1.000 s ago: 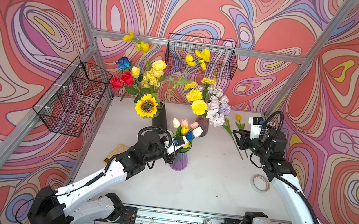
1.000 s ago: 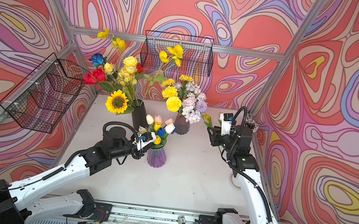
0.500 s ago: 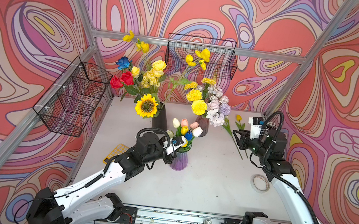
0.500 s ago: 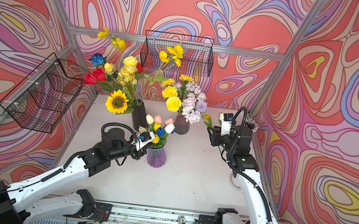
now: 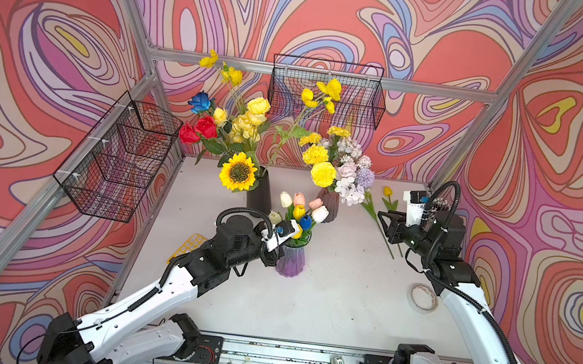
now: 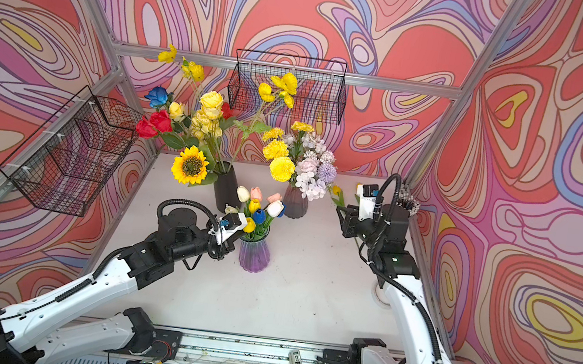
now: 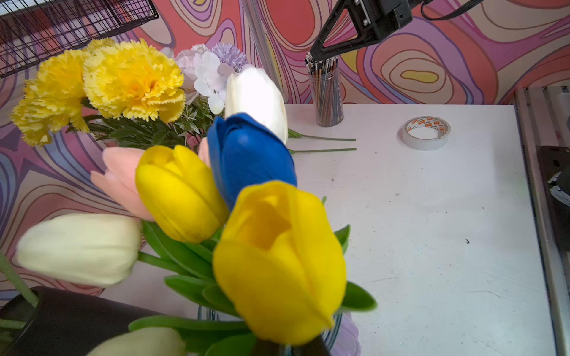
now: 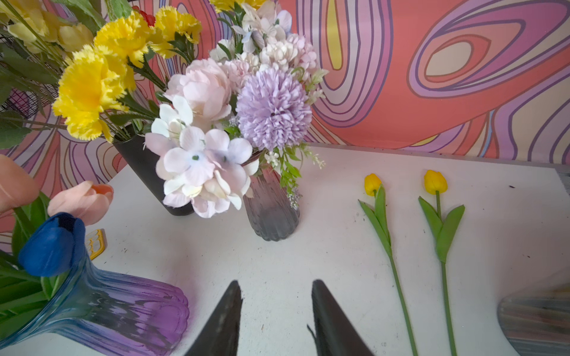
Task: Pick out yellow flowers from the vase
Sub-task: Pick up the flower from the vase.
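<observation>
Purple vase (image 5: 290, 263): we see ribbed glass, violet at the bulging foot and bluish toward the flared neck. It stands mid-desk and holds smooth, waxy tulips in white, pink, blue and yellow.
Desk (image 5: 323, 309): white, flat and lightly scuffed.
Front yellow tulip (image 7: 277, 262): an egg-shaped, cupped bloom with glossy petals on a green stem with pointed leaves. It sits lowest in the bunch, just above the vase's rim. Its long axis rises out of the neck, bloom up.
Second yellow tulip (image 7: 182, 194): the same make, set higher between a pink and a blue one, also bloom up.
Left jaws: pressed together at the vase's neck, right under the front yellow tulip. We cannot tell whether its stem is caught between them.
Right jaws: two dark tapered wedges, spread with nothing between them, above bare desk.
Loose yellow tulips (image 8: 372, 183): two lie flat on the desk near the right arm, side by side but apart. Their stems run roughly parallel, with the blooms toward the back wall.
Black vase (image 5: 259, 194): a matte cylinder at the back. It holds a flat-faced sunflower (image 5: 238, 173), ruffled yellow roses (image 5: 257, 106), and small yellow blossoms (image 5: 327, 88) on long thin stems reaching upward.
Grey vase (image 5: 331, 201): ribbed smoky glass, carrying frilly yellow pom-poms (image 5: 322, 173) among pale pink and lilac blooms.
Tape roll (image 5: 422, 299): a pale ring lying flat beside the right arm.
</observation>
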Robot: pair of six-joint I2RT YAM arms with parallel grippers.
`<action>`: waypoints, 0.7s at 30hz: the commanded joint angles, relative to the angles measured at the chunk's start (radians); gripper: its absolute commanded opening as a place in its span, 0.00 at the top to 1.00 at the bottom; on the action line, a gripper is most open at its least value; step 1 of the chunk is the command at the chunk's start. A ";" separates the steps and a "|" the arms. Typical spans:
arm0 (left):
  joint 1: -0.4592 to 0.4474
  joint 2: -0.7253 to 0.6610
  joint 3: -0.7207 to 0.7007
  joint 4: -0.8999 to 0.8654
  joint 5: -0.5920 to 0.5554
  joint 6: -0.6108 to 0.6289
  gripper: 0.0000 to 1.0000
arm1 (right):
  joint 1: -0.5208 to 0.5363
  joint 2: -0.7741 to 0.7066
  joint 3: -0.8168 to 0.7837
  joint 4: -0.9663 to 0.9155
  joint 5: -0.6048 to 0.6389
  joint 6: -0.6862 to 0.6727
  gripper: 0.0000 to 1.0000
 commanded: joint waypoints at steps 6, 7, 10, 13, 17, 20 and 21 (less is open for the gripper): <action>-0.007 -0.065 0.167 -0.177 -0.008 -0.007 1.00 | -0.003 0.011 -0.010 0.038 -0.038 0.008 0.61; -0.007 -0.069 0.182 -0.189 -0.006 -0.009 1.00 | -0.005 0.013 -0.012 0.042 -0.041 0.009 0.61; -0.007 -0.082 0.223 -0.216 -0.007 -0.017 1.00 | -0.004 0.015 -0.012 0.047 -0.054 0.010 0.61; -0.007 -0.089 0.262 -0.237 -0.007 -0.032 1.00 | -0.004 0.021 -0.010 0.049 -0.077 0.009 0.61; -0.007 -0.081 0.343 -0.312 -0.005 -0.056 1.00 | -0.004 0.034 -0.007 0.046 -0.139 0.004 0.61; -0.007 -0.074 0.403 -0.362 -0.001 -0.069 0.99 | -0.003 0.040 -0.010 0.049 -0.173 0.004 0.61; -0.007 -0.071 0.427 -0.384 0.002 -0.072 0.99 | -0.003 0.041 -0.013 0.051 -0.182 0.007 0.61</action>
